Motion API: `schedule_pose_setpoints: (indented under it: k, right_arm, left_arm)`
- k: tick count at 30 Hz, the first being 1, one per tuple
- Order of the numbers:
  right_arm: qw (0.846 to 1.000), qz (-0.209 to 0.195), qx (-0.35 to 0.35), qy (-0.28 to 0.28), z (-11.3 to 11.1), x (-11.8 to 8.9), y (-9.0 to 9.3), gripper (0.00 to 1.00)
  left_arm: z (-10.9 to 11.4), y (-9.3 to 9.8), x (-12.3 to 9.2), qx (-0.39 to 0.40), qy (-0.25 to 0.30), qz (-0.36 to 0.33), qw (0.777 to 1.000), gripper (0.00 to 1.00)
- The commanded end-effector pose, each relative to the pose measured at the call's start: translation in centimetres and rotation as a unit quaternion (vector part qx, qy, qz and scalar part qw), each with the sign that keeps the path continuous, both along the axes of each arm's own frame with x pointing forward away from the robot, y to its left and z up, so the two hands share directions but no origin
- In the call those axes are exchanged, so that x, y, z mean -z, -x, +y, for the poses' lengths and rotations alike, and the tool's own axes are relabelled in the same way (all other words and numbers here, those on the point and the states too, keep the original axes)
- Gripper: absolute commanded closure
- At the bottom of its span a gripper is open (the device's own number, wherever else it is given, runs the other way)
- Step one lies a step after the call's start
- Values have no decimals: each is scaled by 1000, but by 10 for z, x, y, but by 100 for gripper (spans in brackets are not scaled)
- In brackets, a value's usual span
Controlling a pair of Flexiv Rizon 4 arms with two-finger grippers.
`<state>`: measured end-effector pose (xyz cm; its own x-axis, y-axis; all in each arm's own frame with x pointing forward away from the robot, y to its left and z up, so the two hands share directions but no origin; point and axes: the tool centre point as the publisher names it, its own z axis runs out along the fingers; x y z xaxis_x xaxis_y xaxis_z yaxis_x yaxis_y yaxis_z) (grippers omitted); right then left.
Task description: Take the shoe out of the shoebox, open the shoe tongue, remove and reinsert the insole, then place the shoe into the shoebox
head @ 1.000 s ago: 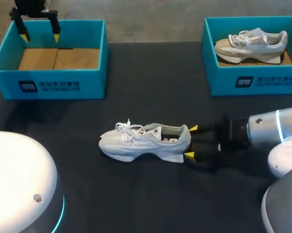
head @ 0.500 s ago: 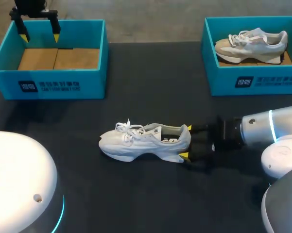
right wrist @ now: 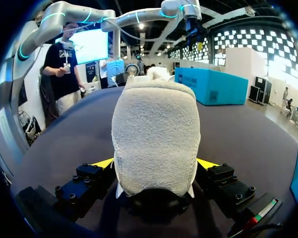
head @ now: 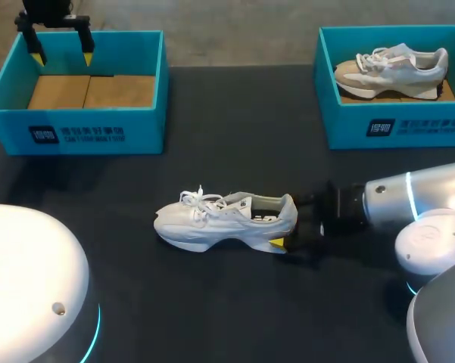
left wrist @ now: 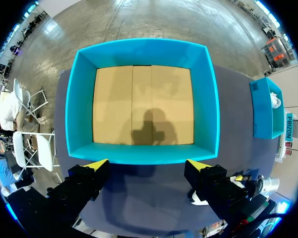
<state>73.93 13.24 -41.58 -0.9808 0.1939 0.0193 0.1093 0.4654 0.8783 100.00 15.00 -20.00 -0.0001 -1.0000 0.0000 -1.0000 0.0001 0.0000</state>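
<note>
The white shoe (head: 225,221) lies on its sole near the middle of the table (head: 212,166), toe to the left and heel to the right. It is well apart from the empty shoebox (head: 76,132) at the far left. The right gripper (head: 286,222) is set low at the heel, with the jaws spread and the heel between them. They appear not yet closed on it, though contact is hidden by the heel's bulk. The left gripper (head: 62,57) is held open above the near side of the empty shoebox and carries nothing. A second shoe (head: 390,69) lies in another shoebox (head: 394,125) at the far right.

Several things could go wrong from here. If the gripper is pushed further before it closes, the shoe could be shoved leftward along the table rather than gripped. The padded heel collar is judged to be soft, so it may be squashed and slip out when lifted. A grip taken this far back also leaves the toe free to sag or swing.

In the right wrist view both yellow tips are seen flanking the heel, whereas in the head view only the near one shows. The shoe's length, laces and opening are shown only in the head view. The bare cardboard floor of the empty shoebox is best seen in the left wrist view.
</note>
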Motion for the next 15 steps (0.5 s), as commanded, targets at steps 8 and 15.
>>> schedule_pose_setpoints:
  k: [8, 15]
  right_arm:
    - [1000, 3, -3, -1, 5, 8, -3, 100]
    - [1000, 0, -19, -1, 1, 6, -5, 100]
  left_arm:
    - [0, 0, 0, 0, 0, 0, 1000, 0]
    - [0, 0, 0, 0, 0, 0, 1000, 0]
